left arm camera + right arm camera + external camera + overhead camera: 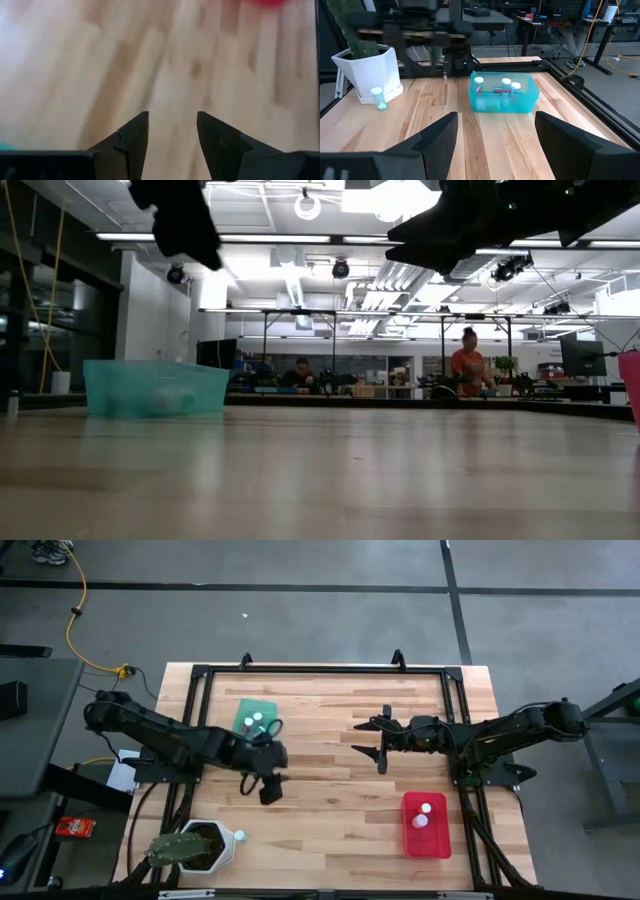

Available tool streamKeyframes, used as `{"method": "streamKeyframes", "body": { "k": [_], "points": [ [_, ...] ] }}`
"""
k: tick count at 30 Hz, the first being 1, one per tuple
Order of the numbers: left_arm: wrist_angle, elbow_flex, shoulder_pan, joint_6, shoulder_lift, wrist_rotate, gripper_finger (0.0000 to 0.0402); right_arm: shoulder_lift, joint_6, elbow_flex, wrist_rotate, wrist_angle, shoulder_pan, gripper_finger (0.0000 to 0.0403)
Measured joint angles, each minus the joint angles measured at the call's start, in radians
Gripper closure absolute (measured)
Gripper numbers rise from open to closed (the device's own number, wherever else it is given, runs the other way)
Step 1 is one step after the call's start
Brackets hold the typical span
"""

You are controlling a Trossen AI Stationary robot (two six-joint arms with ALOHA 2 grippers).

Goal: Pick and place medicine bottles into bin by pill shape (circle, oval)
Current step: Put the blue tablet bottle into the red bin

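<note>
Three medicine bottles (506, 86) with white caps lie in the teal bin (485, 102) at the table's far left. Two more bottles (422, 816) lie in the red bin (440, 840) at the near right. One bottle (379, 97) stands upright on the table against the white cactus pot (367, 70). My left gripper (172, 117) hangs open above bare wood, just nearer than the teal bin (243, 708), with nothing between its fingers. My right gripper (495, 120) hovers open over the table's middle right, pointing toward the teal bin.
The cactus pot (195, 845) stands at the near left corner. A black frame (320, 668) runs round the table's edges. Bare wood lies between the two bins. People sit at desks far behind the table in the low view.
</note>
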Motion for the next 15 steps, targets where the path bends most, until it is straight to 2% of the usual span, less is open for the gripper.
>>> {"method": "streamKeyframes", "body": {
  "k": [6,10,15],
  "points": [
    [-0.275,0.184,-0.081,-0.113,0.128,0.131,0.0247,0.0,0.0,0.0,0.0,-0.004,0.0,0.0143],
    [-0.339,0.245,-0.145,-0.201,0.19,0.181,0.0247,0.0,0.0,0.0,0.0,-0.009,0.0,0.0143],
    [-0.363,0.261,-0.224,-0.31,0.245,0.211,0.0247,0.0,0.0,0.0,0.0,-0.011,0.0,0.0143]
  ]
}}
